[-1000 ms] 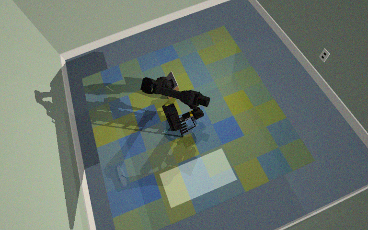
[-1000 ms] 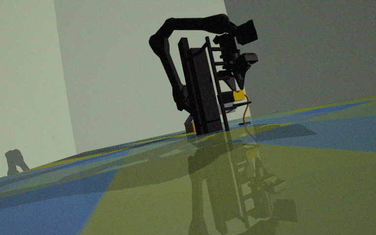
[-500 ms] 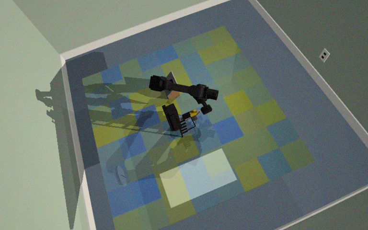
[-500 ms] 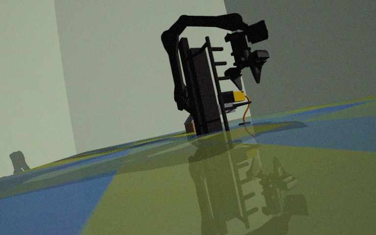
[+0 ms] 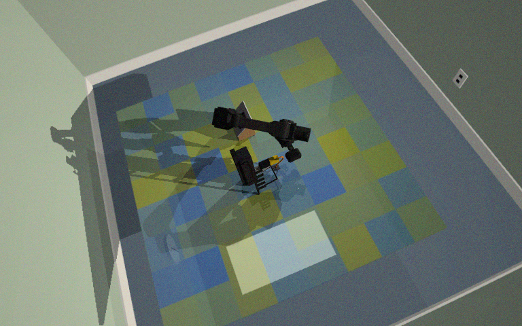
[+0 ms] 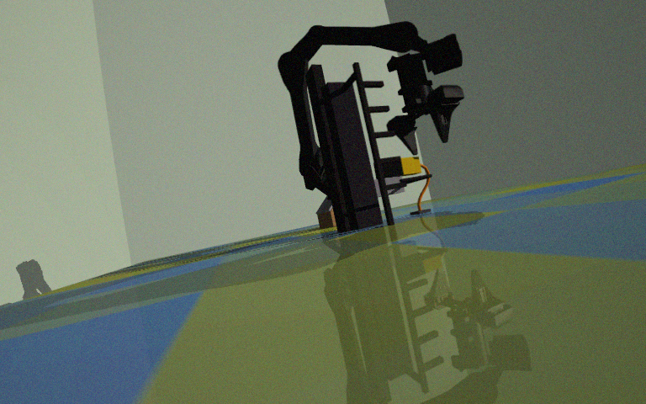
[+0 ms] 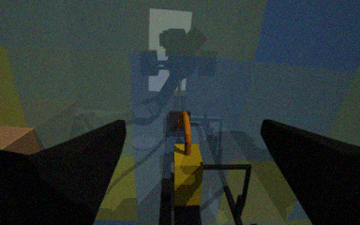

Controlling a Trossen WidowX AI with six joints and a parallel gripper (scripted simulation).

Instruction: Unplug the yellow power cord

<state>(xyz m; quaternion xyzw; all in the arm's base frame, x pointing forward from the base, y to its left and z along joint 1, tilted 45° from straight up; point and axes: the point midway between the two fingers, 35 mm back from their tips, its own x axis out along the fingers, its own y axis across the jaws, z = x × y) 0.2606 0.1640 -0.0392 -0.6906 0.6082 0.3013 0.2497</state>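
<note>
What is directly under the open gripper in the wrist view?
Under the open gripper sits the yellow plug, with its orange cord curving away to the floor. The fingers stand apart from it on both sides. The plug's prongs and the strip's socket are hidden below the plug.
</note>
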